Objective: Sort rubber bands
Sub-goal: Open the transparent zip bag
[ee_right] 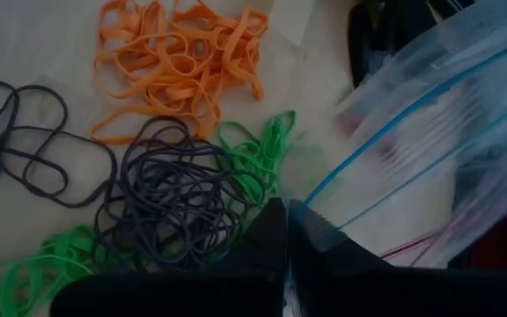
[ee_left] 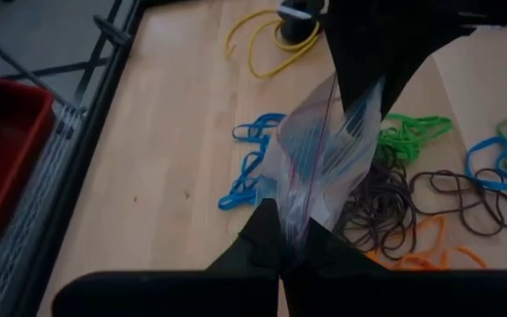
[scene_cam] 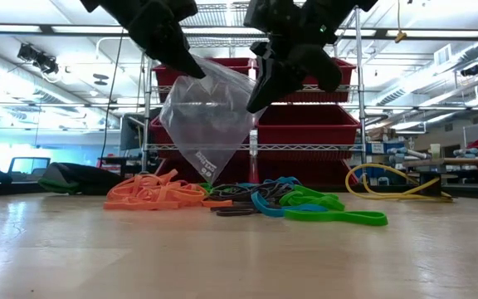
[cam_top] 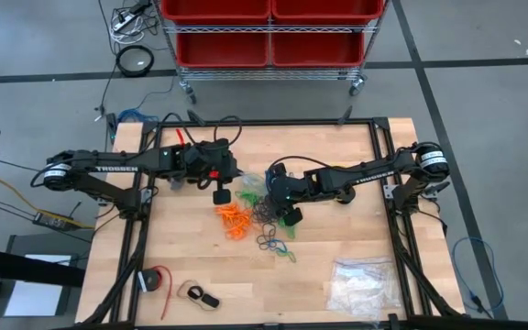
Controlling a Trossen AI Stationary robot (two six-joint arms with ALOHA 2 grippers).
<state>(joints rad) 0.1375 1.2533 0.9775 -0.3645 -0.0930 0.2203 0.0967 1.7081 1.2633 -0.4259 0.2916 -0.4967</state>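
Rubber bands lie on the wooden table in loose heaps: orange, black, green and blue. Above them hangs a clear zip bag. My left gripper is shut on its left upper end and my right gripper on its right upper end. Both come down slanting from above. My left gripper pinches the bag's upper edge between its two fingers, slanting down from the table's left. The bag stretches away from it toward the other gripper, lifted off the table. My right gripper pinches the bag's edge by the blue zip strip between its two fingers, slanting down from the table's right. The bag hangs below and between the two holds, its lower corner low over the bands.
A pile of empty clear bags lies near the table's right front corner. A yellow cable is coiled at the far side. Small black and red items lie at the near left. A cart of red bins stands beyond the far edge.
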